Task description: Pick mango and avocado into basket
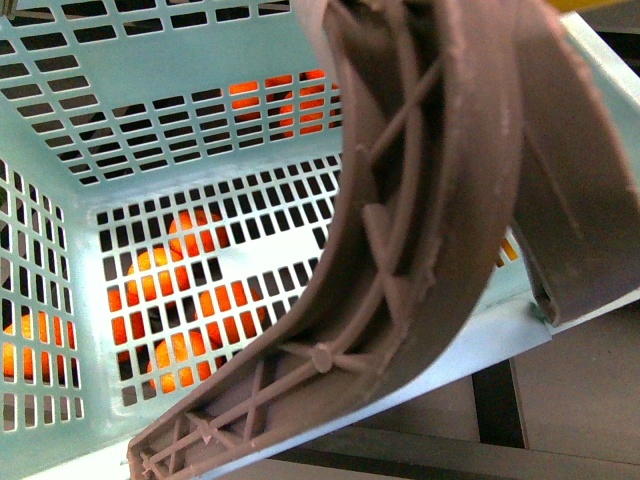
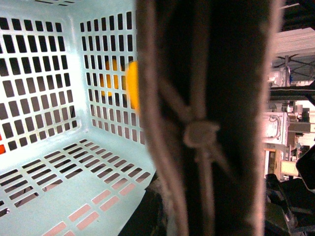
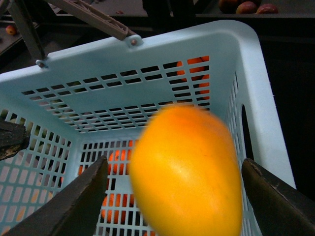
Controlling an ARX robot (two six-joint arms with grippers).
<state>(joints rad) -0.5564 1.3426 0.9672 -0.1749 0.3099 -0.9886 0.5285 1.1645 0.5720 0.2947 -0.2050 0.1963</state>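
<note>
The teal basket fills the front view, tilted, with its brown ribbed handle swung across close to the camera. My left gripper is shut on the basket handle, which hides most of the jaws. In the right wrist view the yellow-orange mango is blurred between my right gripper's open fingers, with a gap on each side, above the basket's open top. A yellow edge of the mango shows beside the handle in the left wrist view. The avocado is out of view.
Several orange fruits show through the basket's slotted walls and floor, outside it. Reddish fruits lie beyond the basket's far rim. Dark shelving and clutter stand past the handle in the left wrist view.
</note>
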